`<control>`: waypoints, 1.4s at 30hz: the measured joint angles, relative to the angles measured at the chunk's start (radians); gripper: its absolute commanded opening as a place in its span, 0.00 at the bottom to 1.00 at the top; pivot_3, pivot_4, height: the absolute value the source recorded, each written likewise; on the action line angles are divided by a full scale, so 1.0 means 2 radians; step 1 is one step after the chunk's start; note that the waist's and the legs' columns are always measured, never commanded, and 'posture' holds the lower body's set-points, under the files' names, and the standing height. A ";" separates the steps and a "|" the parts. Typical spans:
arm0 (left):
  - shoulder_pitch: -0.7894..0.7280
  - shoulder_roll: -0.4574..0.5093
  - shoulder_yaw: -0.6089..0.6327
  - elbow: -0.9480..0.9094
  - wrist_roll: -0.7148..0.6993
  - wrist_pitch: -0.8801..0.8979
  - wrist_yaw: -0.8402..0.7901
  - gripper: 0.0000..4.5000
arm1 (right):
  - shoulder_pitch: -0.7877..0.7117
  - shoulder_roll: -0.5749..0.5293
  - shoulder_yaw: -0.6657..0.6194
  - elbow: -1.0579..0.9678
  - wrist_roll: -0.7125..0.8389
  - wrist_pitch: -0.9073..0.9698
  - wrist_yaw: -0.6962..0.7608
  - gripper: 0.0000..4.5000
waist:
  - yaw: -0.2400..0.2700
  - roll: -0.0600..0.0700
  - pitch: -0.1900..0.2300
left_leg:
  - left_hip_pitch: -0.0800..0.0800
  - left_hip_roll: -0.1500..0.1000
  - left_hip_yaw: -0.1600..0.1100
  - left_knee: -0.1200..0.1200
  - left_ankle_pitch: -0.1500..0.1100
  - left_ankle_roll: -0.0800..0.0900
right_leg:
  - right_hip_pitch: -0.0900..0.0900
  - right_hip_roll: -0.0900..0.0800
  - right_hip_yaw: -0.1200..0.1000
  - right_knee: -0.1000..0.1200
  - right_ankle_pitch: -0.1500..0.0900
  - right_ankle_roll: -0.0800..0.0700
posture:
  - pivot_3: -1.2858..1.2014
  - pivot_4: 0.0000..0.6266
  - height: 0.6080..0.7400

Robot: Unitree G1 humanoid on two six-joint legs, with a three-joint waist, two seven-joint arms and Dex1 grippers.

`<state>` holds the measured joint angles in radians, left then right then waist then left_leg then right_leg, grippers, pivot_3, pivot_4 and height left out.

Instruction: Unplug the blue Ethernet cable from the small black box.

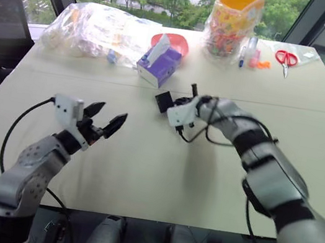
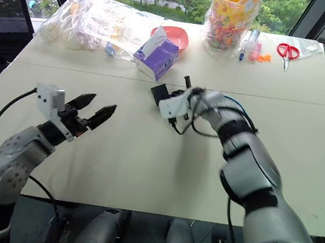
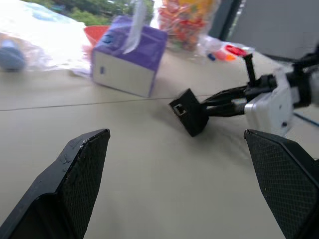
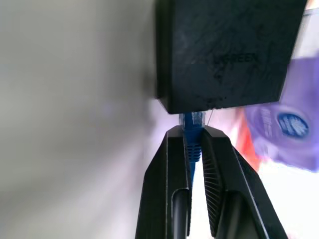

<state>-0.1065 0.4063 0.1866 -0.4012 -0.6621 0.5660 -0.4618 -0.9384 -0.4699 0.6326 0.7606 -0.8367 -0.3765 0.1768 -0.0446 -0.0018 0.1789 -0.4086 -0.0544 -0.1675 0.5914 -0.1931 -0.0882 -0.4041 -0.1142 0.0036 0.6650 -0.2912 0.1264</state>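
Beige table (image 1: 140,174), right end effector (image 4: 193,144) clamped on blue Ethernet cable (image 4: 192,142) at small black box (image 4: 227,55), left end effector (image 1: 105,119) apart.

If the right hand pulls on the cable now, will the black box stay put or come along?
Probably it comes along. The box looks small and light, already up off the table on the cable, with nothing pinning it. The right hand is shut on the blue cable right at the plug, and the open left hand hangs apart, so bracing the box likely helps.

Pale beige table (image 1: 140,174), seam line across its middle. Far side: clear plastic bag (image 1: 97,29), purple-and-white tissue box (image 1: 159,64), red bowl (image 1: 175,41) behind it, jar of coloured items (image 1: 234,21), markers (image 1: 248,51), red-handled scissors (image 1: 285,59)
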 measured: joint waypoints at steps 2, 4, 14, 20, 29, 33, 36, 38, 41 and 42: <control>-0.017 0.007 -0.004 0.015 -0.004 0.010 -0.013 1.00 | 0.055 -0.013 -0.013 -0.081 -0.010 0.015 -0.032 0.02 | -0.004 0.000 0.000 | 0.000 0.000 0.001 0.000 0.000 0.000 | 0.000 0.000 0.001 0.000 0.000 0.000 | 0.52 0.24 1.00; -0.033 0.011 -0.010 0.029 -0.009 0.019 -0.029 1.00 | 0.104 -0.022 -0.028 -0.155 -0.024 0.032 -0.060 0.02 | -0.006 0.000 0.000 | 0.001 0.000 0.001 0.000 0.000 0.000 | 0.000 0.000 0.001 0.000 0.000 0.000 | 0.52 0.24 1.00; -0.095 0.011 -0.050 0.084 0.000 0.021 -0.075 1.00 | 0.189 -0.025 -0.074 -0.330 -0.055 0.064 -0.110 0.02 | 0.002 -0.001 0.001 | 0.001 0.000 0.001 0.002 0.001 0.001 | 0.002 0.000 0.002 0.000 0.001 -0.001 | 0.52 0.24 1.00; -0.116 0.001 -0.064 0.089 0.002 0.022 -0.080 1.00 | 0.192 -0.025 -0.074 -0.341 -0.059 0.058 -0.104 0.02 | 0.000 -0.001 0.001 | 0.001 0.000 0.001 0.002 0.001 0.001 | 0.002 0.000 0.002 -0.001 0.001 -0.001 | 0.52 0.24 1.00; -0.116 -0.016 -0.067 0.089 0.002 0.023 -0.082 0.81 | 0.194 -0.025 -0.074 -0.341 -0.061 0.048 -0.094 0.00 | 0.001 -0.001 0.001 | 0.001 0.000 0.001 0.002 0.001 0.001 | 0.002 0.000 0.002 -0.001 0.001 -0.001 | 0.52 0.24 1.00; -0.116 -0.023 -0.067 0.089 0.002 0.022 -0.082 0.41 | 0.195 -0.026 -0.074 -0.341 -0.061 0.040 -0.087 0.00 | 0.001 -0.001 0.001 | 0.001 0.000 0.001 0.002 0.001 0.001 | 0.002 0.000 0.002 -0.001 0.001 -0.001 | 0.52 0.24 1.00; -0.116 -0.025 -0.067 0.089 0.002 0.022 -0.084 0.10 | 0.197 -0.029 -0.074 -0.344 -0.062 0.035 -0.083 0.00 | 0.001 -0.001 0.001 | 0.001 0.000 0.001 0.002 0.001 0.001 | 0.002 0.000 0.002 -0.001 0.001 -0.001 | 0.52 0.24 1.00; -0.114 -0.025 -0.067 0.089 0.002 0.022 -0.086 0.10 | 0.198 -0.031 -0.075 -0.345 -0.063 0.032 -0.082 0.00 | 0.001 -0.002 0.001 | 0.001 0.000 0.001 0.002 0.001 0.001 | 0.002 0.000 0.002 -0.001 0.001 -0.001 | 0.52 0.24 1.00; -0.108 -0.025 -0.068 0.089 0.003 0.020 -0.091 0.10 | 0.200 -0.033 -0.075 -0.346 -0.066 0.026 -0.080 0.00 | 0.001 -0.002 0.001 | 0.001 0.000 0.001 0.002 0.001 0.001 | 0.002 0.000 0.002 -0.001 0.001 -0.001 | 0.52 0.24 1.00; -0.107 -0.025 -0.068 0.089 0.004 0.019 -0.094 0.10 | 0.200 -0.035 -0.075 -0.346 -0.065 0.023 -0.079 0.00 | 0.002 -0.002 0.001 | 0.001 0.000 0.001 0.002 0.001 0.001 | 0.002 0.000 0.002 -0.001 0.001 -0.001 | 0.52 0.24 1.00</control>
<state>-0.3204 0.3571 0.0509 -0.2239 -0.6532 0.6041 -0.6488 -0.5387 -0.5409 0.4833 0.0682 -0.9671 -0.3314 0.0197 -0.0414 -0.0048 0.1804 -0.4068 -0.0544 -0.1651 0.5952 -0.1911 -0.0854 -0.4000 -0.1136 0.0068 0.6636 -0.2896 0.1249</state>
